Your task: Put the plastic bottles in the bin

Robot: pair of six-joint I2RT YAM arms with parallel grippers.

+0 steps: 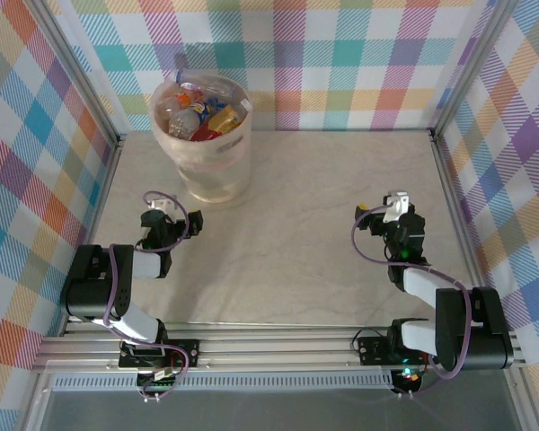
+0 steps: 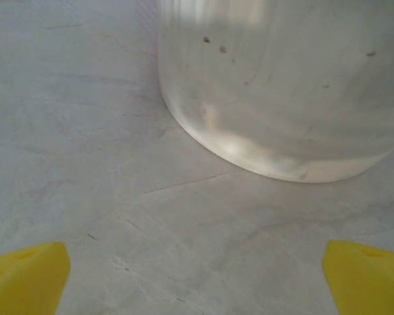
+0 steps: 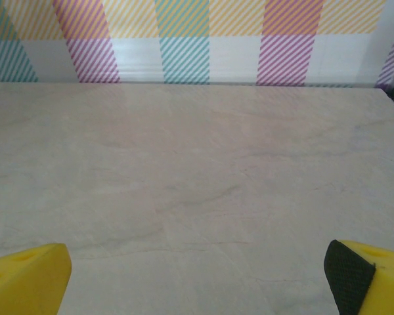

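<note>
Load: plastic bottles (image 1: 198, 112) heaped to the rim of the bin (image 1: 207, 175).
Left side: left fingers (image 2: 26, 275) apart, empty, near the bin's base.
Right side: right fingers (image 3: 26, 275) apart, empty, over the table (image 1: 314, 224).
Risk: left fingers nudge the bin and the heap spills.

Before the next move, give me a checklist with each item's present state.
1. Left jaws wide open, nothing between them: ok.
2. Right jaws wide open, nothing between them: ok.
3. Bin upright on the table: ok.
4. All plastic bottles seen lie inside the bin: ok.
5. Left jaws apart from the bin's base, not touching: ok.
6. Heaped pile steady at the rim: cannot tell.
</note>
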